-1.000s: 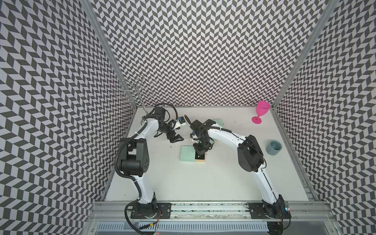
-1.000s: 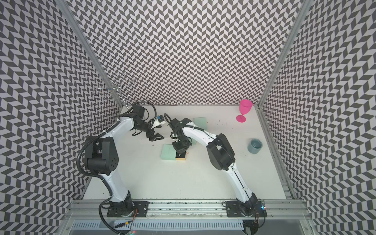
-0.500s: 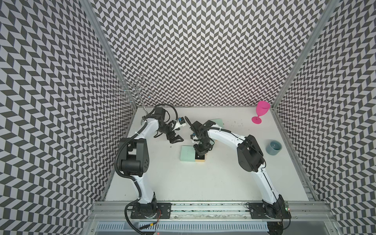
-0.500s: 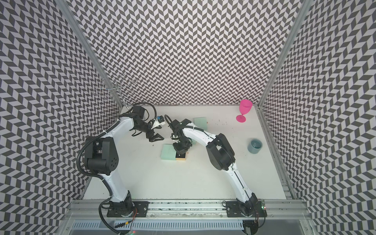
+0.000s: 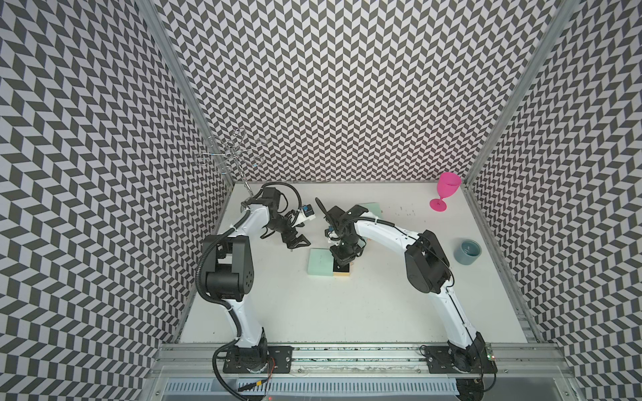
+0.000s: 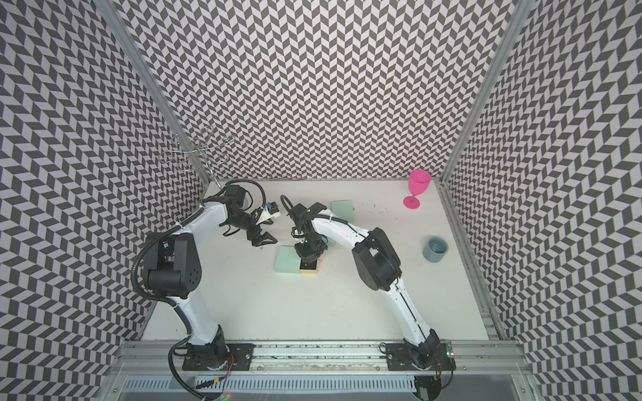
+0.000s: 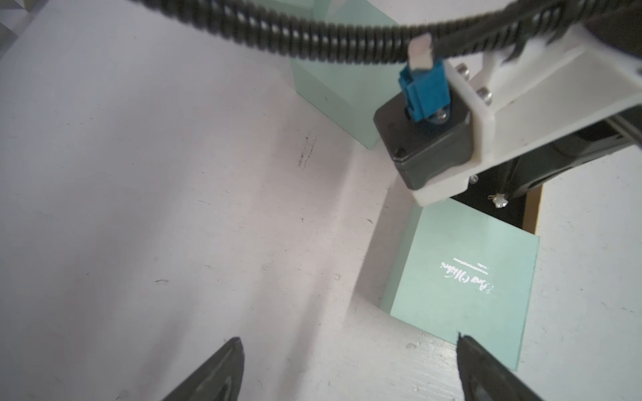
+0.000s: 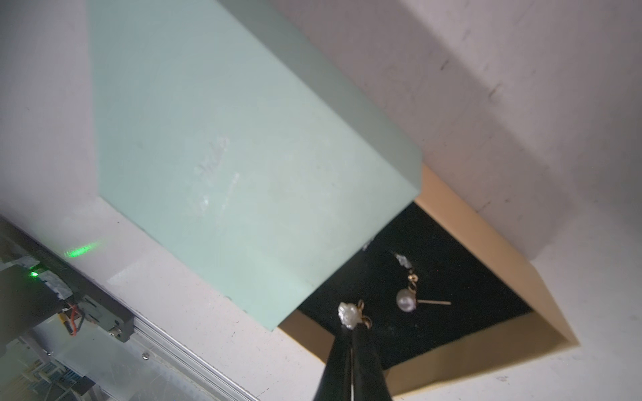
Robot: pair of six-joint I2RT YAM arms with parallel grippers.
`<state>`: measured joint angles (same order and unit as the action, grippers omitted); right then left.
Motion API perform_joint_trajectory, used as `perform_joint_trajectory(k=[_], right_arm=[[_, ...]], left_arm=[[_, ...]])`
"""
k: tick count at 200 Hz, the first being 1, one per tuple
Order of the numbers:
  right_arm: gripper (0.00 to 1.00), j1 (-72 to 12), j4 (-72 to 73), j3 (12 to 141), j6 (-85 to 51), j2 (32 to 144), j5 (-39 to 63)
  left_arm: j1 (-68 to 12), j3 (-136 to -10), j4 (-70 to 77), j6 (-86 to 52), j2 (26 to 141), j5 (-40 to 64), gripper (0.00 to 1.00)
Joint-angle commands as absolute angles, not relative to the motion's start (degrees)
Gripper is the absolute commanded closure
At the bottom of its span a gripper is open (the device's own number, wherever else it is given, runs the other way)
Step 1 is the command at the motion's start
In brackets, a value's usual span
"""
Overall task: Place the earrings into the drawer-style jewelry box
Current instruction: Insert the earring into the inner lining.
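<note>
The right gripper [image 8: 351, 338] is pinched shut on a white earring [image 8: 348, 314], holding it over the open drawer [image 8: 486, 250], which sticks out to the right of the mint box [image 8: 225, 156]. A pearl earring [image 8: 406, 300] lies inside the drawer, near another small glinting piece [image 8: 402, 259]. The left gripper [image 7: 349, 342], spread wide and empty, hovers just left of the box on its far side.

Bright, even overhead light, soft shadows; wide-angle bowing at edges, wrist views blurred close up
</note>
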<state>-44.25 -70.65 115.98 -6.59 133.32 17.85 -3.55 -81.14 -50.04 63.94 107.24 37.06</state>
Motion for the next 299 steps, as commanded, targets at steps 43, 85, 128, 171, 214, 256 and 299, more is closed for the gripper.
perform_joint_trajectory(k=[43,85,128,171,214,256,299], right_arm=[[0.93,-45.26,-69.66,116.38,-5.97,134.47,19.20],[0.93,-45.26,-69.62,116.24,-5.62,135.26,19.18],[0.93,-45.26,-68.98,115.26,-5.43,135.50,19.49],[0.93,-45.26,-70.40,118.48,-4.74,136.38,20.25],[0.92,-45.17,-71.09,119.46,-5.52,132.72,18.63],[0.92,-45.15,-71.65,117.34,-6.12,131.53,15.86],[0.91,-44.90,-70.97,118.40,-7.54,131.91,14.07]], left_arm=[[-3.34,-80.42,-51.30,66.23,107.65,37.09,0.04],[-3.34,-80.60,-51.29,66.16,107.88,37.35,0.04],[-3.34,-81.51,-51.67,66.08,108.00,37.70,0.04],[-3.34,-82.49,-51.62,65.83,108.29,37.92,0.04],[-3.25,-83.58,-51.93,66.14,108.68,37.64,0.04],[-3.37,-82.99,-51.97,66.67,108.41,37.10,0.04],[-3.56,-82.18,-52.36,67.06,107.93,36.74,0.04]])
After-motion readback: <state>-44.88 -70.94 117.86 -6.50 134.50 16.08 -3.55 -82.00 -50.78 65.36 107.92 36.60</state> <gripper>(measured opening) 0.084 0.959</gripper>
